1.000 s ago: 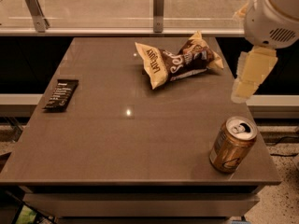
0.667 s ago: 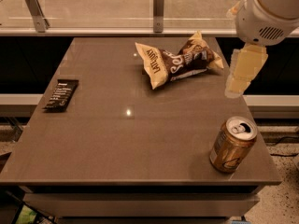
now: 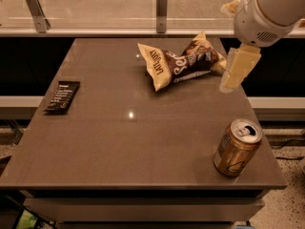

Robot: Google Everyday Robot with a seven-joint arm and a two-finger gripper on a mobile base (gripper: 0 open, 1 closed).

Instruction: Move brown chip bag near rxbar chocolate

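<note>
Brown and glossy, the bench (image 3: pixel 143 147) stands before a glass rail (image 3: pixel 95 8) on metal posts, with dark gaps below on both sides and a small light glint near its middle. Over the last second your fingers (image 3: pixel 237 69) have slid leftward in the camera view, from out past the bench's right edge to just beside the bag (image 3: pixel 178 63). Nothing else has shifted: bag, bar and can lie where they were.

That reads as the approach closing, with no grasp made yet. The fingers look like one pale slab under the white wrist (image 3: pixel 267 13). They are in fact wide open, and nothing shows between them.

The bag lies crumpled just left of the fingers, its pale right end close to them; contact cannot be judged. The bar (image 3: pixel 62 96) is far left of the fingers, flat near the opposite edge and well apart from the bag, so the whole carry is still ahead of you. The can (image 3: pixel 237 148) stands upright on the camera side of the fingers, clear of a leftward path
</note>
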